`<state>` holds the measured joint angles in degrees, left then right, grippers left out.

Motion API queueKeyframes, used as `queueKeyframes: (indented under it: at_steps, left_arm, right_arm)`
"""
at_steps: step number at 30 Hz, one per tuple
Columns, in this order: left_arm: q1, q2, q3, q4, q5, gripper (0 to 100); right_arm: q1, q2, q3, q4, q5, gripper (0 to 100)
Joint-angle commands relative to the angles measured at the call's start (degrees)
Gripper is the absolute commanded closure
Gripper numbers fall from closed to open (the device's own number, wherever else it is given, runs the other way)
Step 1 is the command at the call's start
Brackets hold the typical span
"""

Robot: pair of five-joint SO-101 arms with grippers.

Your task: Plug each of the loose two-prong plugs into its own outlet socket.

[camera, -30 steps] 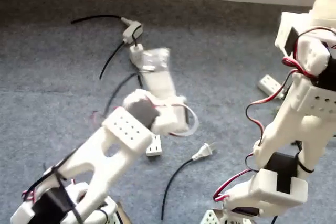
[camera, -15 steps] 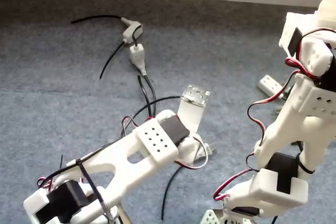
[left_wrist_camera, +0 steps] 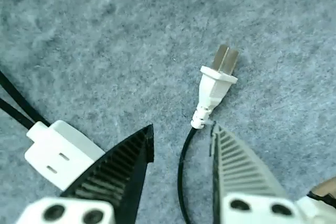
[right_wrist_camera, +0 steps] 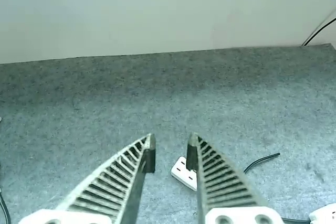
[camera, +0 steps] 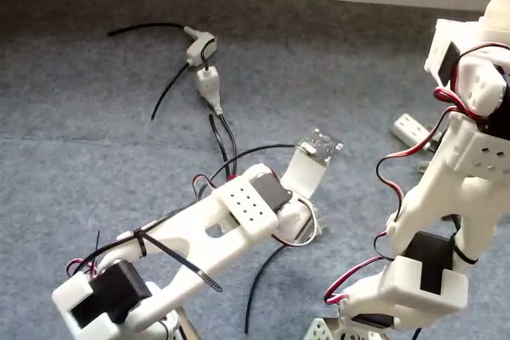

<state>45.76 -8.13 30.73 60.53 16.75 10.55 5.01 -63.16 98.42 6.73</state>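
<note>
While the two-prong plug (left_wrist_camera: 214, 88) lies loose on the carpet (left_wrist_camera: 94, 30), still to be grasped, the left gripper (left_wrist_camera: 181, 129) straddles its cord, jaws wide and empty, with an outlet socket (left_wrist_camera: 55, 153) just beside them. The right gripper (right_wrist_camera: 171, 141), jaws narrowly parted, holds nothing.

One overhead, two close wrist views

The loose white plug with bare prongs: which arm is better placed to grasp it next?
Left. The left end effector, open, straddles the cord just behind the plug. The right end effector, also open, faces a separate socket.
</note>
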Motion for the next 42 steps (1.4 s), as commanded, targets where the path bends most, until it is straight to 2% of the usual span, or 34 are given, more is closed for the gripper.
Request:
queueKeyframes:
  at_steps: [1,5,14,18,23,31,42]
  left_arm:
    - [-2.9,0.1,-1.1,-2.0,-5.9,73]
    - [-2.3,0.7,-3.2,-1.7,-10.9,70]
    - [2.7,0.8,-2.9,-2.1,-24.1,70]
    - [2.5,3.4,-3.8,-2.1,-24.4,70]
    - [2.5,15.3,-11.9,-1.6,-24.4,70]
    - [2.5,25.9,-28.1,7.5,-24.1,70]
    - [2.5,29.4,-29.8,9.8,-24.4,70]
  right_arm:
    - [0.6,0.0,-2.2,0.3,-0.3,88.6]
    - [0.6,0.0,-2.2,0.3,-0.3,88.6]
    - [0.6,0.0,-2.2,0.3,-0.3,88.6]
    - [0.6,0.0,-2.2,0.3,-0.4,88.6]
    - [0.6,0.0,-2.2,0.3,-0.4,88.6]
    - [0.6,0.0,-2.2,0.3,-0.4,88.6]
    - [0.6,0.0,-2.2,0.3,-0.4,88.6]
